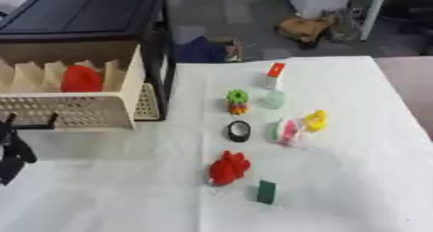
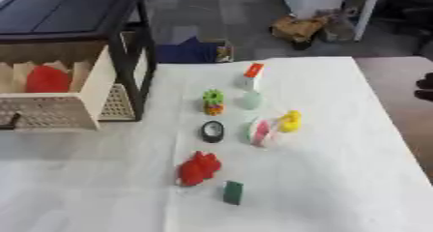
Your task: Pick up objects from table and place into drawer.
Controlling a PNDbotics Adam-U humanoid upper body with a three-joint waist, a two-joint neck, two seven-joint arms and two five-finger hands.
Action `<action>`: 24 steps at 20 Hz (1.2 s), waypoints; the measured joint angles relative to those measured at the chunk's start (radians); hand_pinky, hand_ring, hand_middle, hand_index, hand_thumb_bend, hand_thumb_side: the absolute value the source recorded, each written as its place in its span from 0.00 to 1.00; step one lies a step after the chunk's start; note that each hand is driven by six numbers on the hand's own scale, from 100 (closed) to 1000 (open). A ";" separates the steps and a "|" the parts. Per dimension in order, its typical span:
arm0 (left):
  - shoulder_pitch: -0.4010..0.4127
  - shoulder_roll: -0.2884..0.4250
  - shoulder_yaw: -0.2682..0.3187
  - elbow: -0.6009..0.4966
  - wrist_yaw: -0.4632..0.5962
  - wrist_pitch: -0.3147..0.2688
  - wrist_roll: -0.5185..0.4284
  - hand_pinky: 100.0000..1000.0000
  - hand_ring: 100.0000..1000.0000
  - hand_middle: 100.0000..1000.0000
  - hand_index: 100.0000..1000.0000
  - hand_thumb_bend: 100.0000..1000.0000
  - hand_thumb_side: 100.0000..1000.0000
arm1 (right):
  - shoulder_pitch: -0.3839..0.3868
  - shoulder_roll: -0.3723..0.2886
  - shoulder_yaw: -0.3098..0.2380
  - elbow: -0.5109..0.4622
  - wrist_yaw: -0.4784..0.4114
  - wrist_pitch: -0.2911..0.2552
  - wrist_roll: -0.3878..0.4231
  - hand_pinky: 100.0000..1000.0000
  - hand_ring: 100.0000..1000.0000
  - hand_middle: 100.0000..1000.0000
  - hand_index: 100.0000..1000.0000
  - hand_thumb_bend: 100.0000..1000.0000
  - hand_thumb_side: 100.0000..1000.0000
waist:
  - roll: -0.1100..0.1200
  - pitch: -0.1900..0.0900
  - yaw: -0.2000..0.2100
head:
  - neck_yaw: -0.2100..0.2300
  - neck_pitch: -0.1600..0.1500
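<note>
The beige drawer (image 1: 93,111) stands pulled out of the black cabinet (image 1: 80,11) at the left, and a red object (image 1: 82,79) lies inside it. My left hand (image 1: 13,151) shows as a black shape at the left edge, just below the drawer's front and its dark handle (image 1: 36,125), with nothing seen in it. On the white table (image 1: 355,178) lie a red toy (image 1: 228,168), a green block (image 1: 267,192), a black ring (image 1: 239,131), a green and orange toy (image 1: 238,102), a white and red piece (image 1: 274,76) and a pink, white and yellow toy (image 1: 296,127).
A pale green object (image 1: 275,99) stands beside the green and orange toy. The items form a loose column down the table's middle. Beyond the far edge are floor, a blue bag (image 1: 199,50) and a brown bundle (image 1: 303,28). Two dark shapes (image 2: 425,89) touch the right edge.
</note>
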 measured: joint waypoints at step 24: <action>-0.018 -0.015 -0.121 0.000 0.092 0.203 -0.140 0.43 0.66 0.70 0.90 0.00 1.00 | -0.015 0.000 0.000 0.000 -0.001 0.002 0.001 0.62 0.63 0.58 0.80 0.00 1.00 | -0.012 0.002 -0.017 | 0.074 -0.005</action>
